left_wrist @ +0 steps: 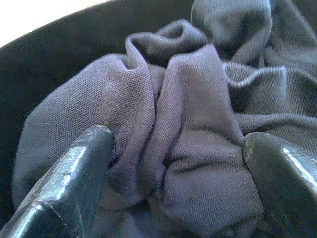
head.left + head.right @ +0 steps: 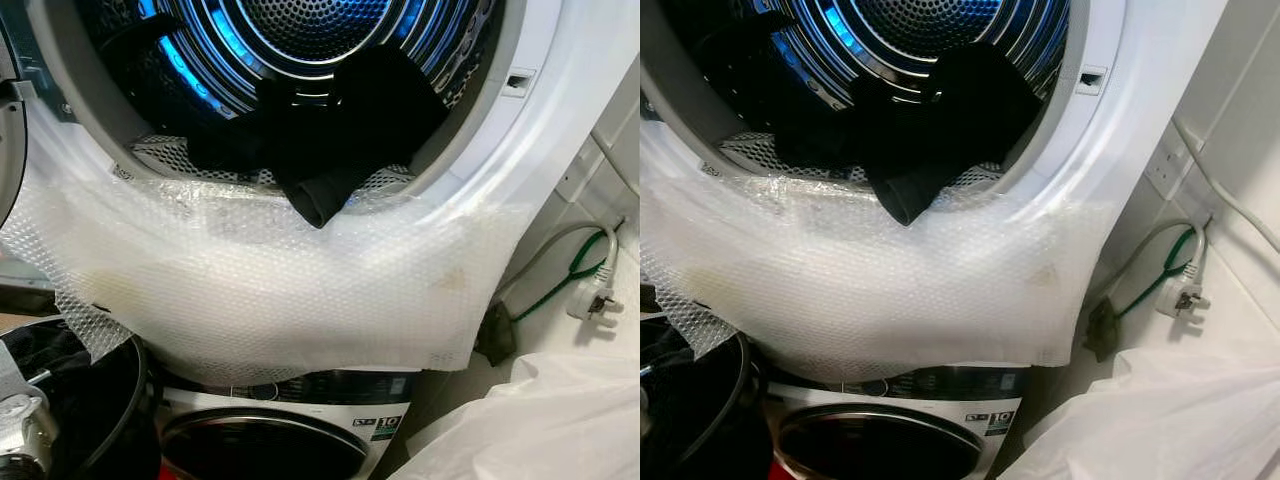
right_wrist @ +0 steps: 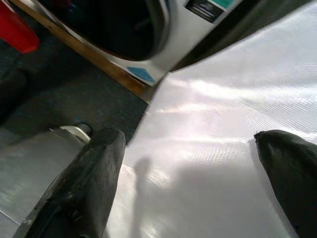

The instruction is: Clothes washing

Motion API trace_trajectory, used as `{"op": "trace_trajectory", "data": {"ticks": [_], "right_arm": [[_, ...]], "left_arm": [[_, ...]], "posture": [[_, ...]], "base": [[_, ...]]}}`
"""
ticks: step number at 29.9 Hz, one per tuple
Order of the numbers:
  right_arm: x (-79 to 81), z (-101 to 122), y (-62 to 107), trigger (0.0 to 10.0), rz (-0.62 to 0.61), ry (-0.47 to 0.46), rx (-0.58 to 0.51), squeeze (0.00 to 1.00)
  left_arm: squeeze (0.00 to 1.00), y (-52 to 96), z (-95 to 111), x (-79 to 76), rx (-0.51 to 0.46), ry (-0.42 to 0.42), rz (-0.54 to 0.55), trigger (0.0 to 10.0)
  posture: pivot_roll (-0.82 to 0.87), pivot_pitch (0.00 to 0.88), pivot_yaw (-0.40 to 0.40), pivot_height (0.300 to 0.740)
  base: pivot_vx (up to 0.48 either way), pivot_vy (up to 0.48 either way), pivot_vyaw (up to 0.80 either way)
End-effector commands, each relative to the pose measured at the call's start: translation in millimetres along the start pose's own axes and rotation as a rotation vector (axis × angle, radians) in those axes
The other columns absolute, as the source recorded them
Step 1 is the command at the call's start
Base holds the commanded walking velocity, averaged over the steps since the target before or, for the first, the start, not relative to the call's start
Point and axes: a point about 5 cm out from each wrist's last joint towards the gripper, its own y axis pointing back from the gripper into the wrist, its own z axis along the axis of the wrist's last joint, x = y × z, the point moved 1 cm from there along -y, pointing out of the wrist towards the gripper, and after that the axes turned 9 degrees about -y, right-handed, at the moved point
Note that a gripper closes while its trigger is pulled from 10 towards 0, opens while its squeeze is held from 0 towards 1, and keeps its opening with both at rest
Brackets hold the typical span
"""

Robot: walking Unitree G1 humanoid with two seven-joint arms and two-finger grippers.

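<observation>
The upper machine's drum (image 2: 300, 30) stands open and lit blue, with black clothes (image 2: 340, 120) heaped inside; one piece hangs over the door rim. In a black basket (image 2: 135, 395) at the lower left lie more dark clothes. My left gripper (image 1: 183, 168) is down in that basket, open, its fingers (image 1: 84, 168) on either side of bunched dark grey cloth (image 1: 188, 114). My right gripper (image 3: 193, 163) hangs open low at the right, over a white plastic sheet (image 3: 237, 109), holding nothing.
Bubble wrap (image 2: 280, 280) drapes from the drum's rim down over the machine front. Below it is a second machine with a dark round door (image 2: 270, 445). A white plug and green cable (image 2: 595, 300) lie by the right wall. A red object (image 3: 15, 32) sits on the floor.
</observation>
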Motion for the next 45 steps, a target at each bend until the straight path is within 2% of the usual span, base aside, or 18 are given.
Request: {"op": "trace_trajectory", "data": {"ticks": [1,7,10,12,15,19,23,26,27,29,33,34,36,39,44,45], "right_arm": [[-5.9,1,0.7,10.0,-0.008,0.003,-0.009,0.0],[-15.8,2,2.0,10.0,-0.02,0.017,-0.015,0.0],[-18.7,1,2.9,10.0,-0.019,0.027,-0.018,0.0],[-19.9,1,3.2,10.0,-0.018,0.033,-0.02,0.0],[-20.3,2,3.2,10.0,-0.022,0.03,-0.023,0.0],[-19.7,3,3.0,10.0,-0.022,0.028,-0.028,0.0],[-19.7,3,3.3,10.0,-0.025,0.022,-0.033,0.0],[-20.7,0,4.2,10.0,-0.028,0.019,-0.028,0.0],[-21.6,-1,4.6,10.0,-0.03,0.019,-0.025,0.0],[-22.0,-2,4.8,10.0,-0.031,0.018,-0.023,0.0],[-22.2,-1,4.3,10.0,-0.047,0.001,-0.021,0.0],[-22.2,-1,4.3,10.0,-0.047,0.001,-0.021,0.0],[-19.9,1,3.2,10.0,-0.054,-0.018,-0.024,0.0],[-18.2,2,2.5,10.0,-0.062,-0.037,-0.031,0.0],[-18.2,3,2.3,10.0,-0.071,-0.047,-0.04,0.0],[-21.6,2,3.5,10.0,-0.079,-0.048,-0.039,0.0]], "left_arm": [[0.0,0.1,-2,-3.8,0.021,0.032,0.002,10.0],[0.0,-2.1,1,0.4,0.029,0.065,0.044,10.0],[0.0,-4.7,3,9.3,0.028,0.106,0.086,10.0],[0.0,-6.4,12,14.2,-0.007,0.177,0.105,10.0],[0.0,-7.0,19,16.6,-0.028,0.184,0.118,10.0],[0.0,-7.2,19,17.0,-0.019,0.173,0.135,10.0],[0.0,-7.2,19,17.1,-0.014,0.194,0.158,10.0],[0.0,-6.8,20,13.3,-0.004,0.227,0.16,10.0],[0.0,-6.7,22,11.2,-0.008,0.267,0.152,10.0],[0.0,-6.7,24,10.1,-0.014,0.294,0.144,10.0],[0.0,-7.5,31,8.2,-0.042,0.204,0.113,10.0],[0.0,-7.5,31,8.2,-0.042,0.204,0.113,10.0],[0.0,-7.4,33,0.4,-0.064,0.088,0.034,10.0],[0.0,-7.1,32,-4.5,-0.071,0.007,-0.01,10.0],[0.0,-7.3,28,-3.0,-0.065,-0.016,-0.004,10.0],[0.0,-7.0,25,-5.3,-0.057,-0.023,-0.026,10.0]], "posture": [[-0.02,0.0,-0.143,0.74],[-0.04,0.0,-0.167,0.74],[-0.04,0.0,-0.178,0.74],[-0.05,0.0,-0.181,0.74],[-0.05,0.0,-0.181,0.74],[-0.06,0.0,-0.18,0.74],[-0.07,0.0,-0.178,0.74],[-0.07,0.0,-0.184,0.74],[-0.07,0.0,-0.187,0.74],[-0.07,0.0,-0.187,0.74],[-0.08,0.0,-0.166,0.74],[-0.08,0.0,-0.166,0.74],[-0.09,0.0,-0.14,0.74],[-0.1,0.0,-0.13,0.74],[-0.1,0.0,-0.127,0.74],[-0.15,0.0,-0.132,0.74]], "base": [[0.0,0.0,0.0],[0.0,0.0,0.0],[0.0,0.0,0.0],[0.0,0.0,0.0],[0.0,0.0,0.0],[0.0,0.0,0.0],[0.0,0.0,0.0],[0.0,0.0,0.0],[0.0,0.0,0.0],[0.0,0.0,0.0],[0.0,0.0,0.0],[0.0,0.0,0.0],[0.0,0.0,0.0],[0.0,0.0,0.0],[0.0,0.0,0.0],[0.0,0.0,0.0]]}}
